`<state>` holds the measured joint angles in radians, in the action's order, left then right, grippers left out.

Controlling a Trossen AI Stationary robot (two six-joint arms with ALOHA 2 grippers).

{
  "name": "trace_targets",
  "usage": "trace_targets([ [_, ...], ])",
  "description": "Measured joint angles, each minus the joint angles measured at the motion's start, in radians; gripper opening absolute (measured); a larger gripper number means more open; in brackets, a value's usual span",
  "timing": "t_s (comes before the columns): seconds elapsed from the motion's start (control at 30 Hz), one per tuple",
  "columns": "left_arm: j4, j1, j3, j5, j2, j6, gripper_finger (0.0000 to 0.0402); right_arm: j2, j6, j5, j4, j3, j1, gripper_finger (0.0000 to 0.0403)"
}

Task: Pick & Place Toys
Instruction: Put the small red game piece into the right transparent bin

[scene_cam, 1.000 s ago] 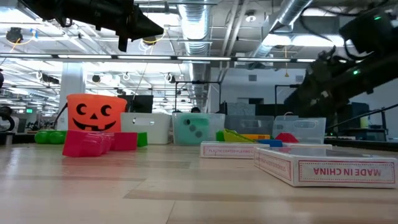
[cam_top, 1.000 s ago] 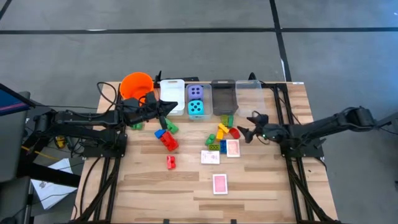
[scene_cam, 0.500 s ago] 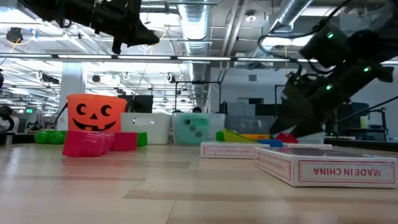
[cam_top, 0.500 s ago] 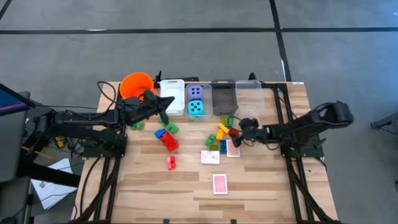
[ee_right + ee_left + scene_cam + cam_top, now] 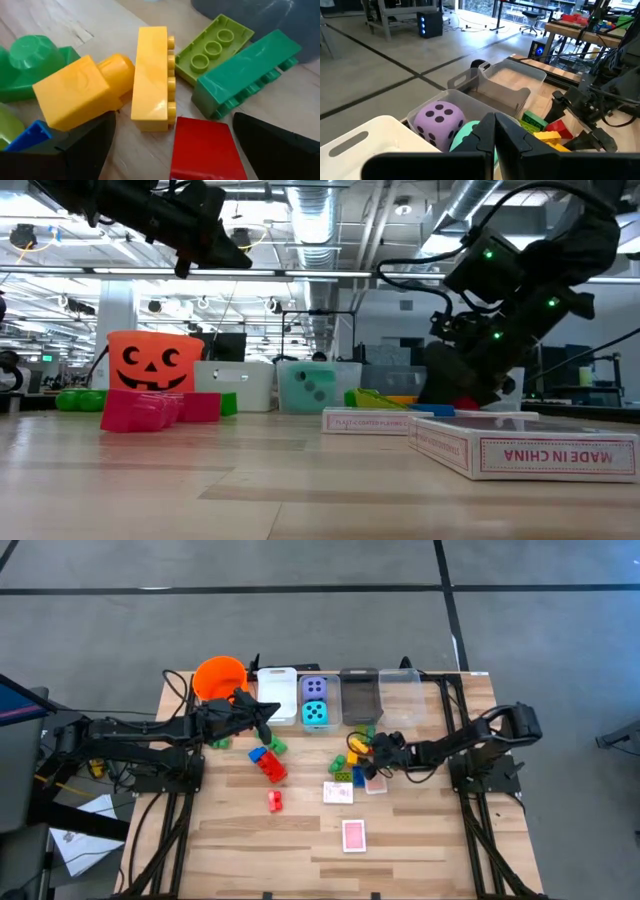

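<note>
**A:** What shows from above?

**B:** My landmark is the clear rectangular plastic bin (image 5: 314, 700) at the desk's (image 5: 420, 840) far edge, holding the purple dotted die (image 5: 314, 688) and the teal dotted die (image 5: 316, 713). My left gripper (image 5: 268, 712) hangs just beside that bin, on the side of the round orange plastic bucket (image 5: 219, 676), its fingers pressed together on nothing. My right gripper (image 5: 372, 755) sits on the bin's other side and nearer the desk's front, over the pile of small plastic bricks (image 5: 355, 755), fingers spread. A pink-backed playing card (image 5: 353, 835) lies well apart from the bin, toward the front edge.

**A:** From desk height?

**B:** The bin (image 5: 318, 386) stands in the row at the back. My left gripper (image 5: 215, 240) hangs high above the bucket (image 5: 154, 361); my right gripper (image 5: 462, 385) is down low, to the bin's right.

**A:** The left wrist camera?

**B:** My shut fingers (image 5: 492, 137) hover over the bin, the purple die (image 5: 440, 117) just beyond them.

**A:** The right wrist camera?

**B:** My fingers (image 5: 272, 147) stand wide, a red plastic brick (image 5: 202, 147) between them on the desk; the long yellow studded brick (image 5: 151, 77) touches its far corner, and a dark green brick (image 5: 245, 72) lies close by. Nothing is gripped.
</note>
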<state>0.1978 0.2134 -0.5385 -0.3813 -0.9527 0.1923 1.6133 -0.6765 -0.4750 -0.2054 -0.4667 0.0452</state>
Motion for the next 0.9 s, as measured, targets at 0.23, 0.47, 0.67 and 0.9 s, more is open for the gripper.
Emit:
trace_targets([
  [0.23,0.001,0.000,0.000,0.000,0.000,0.007,0.0000,-0.043,-0.005,0.030,0.056,0.003,0.004,0.0344],
  [0.47,0.001,0.000,0.000,0.001,0.000,0.007,0.0000,-0.044,-0.026,0.015,0.079,0.003,0.004,0.0264],
  [0.67,0.001,0.000,0.000,0.001,0.000,0.007,0.0000,-0.044,-0.037,-0.016,0.106,0.003,0.004,0.0168],
  [0.9,0.001,0.000,0.000,0.001,0.000,0.007,0.0000,-0.114,-0.031,-0.014,0.201,0.008,0.010,0.0134],
])
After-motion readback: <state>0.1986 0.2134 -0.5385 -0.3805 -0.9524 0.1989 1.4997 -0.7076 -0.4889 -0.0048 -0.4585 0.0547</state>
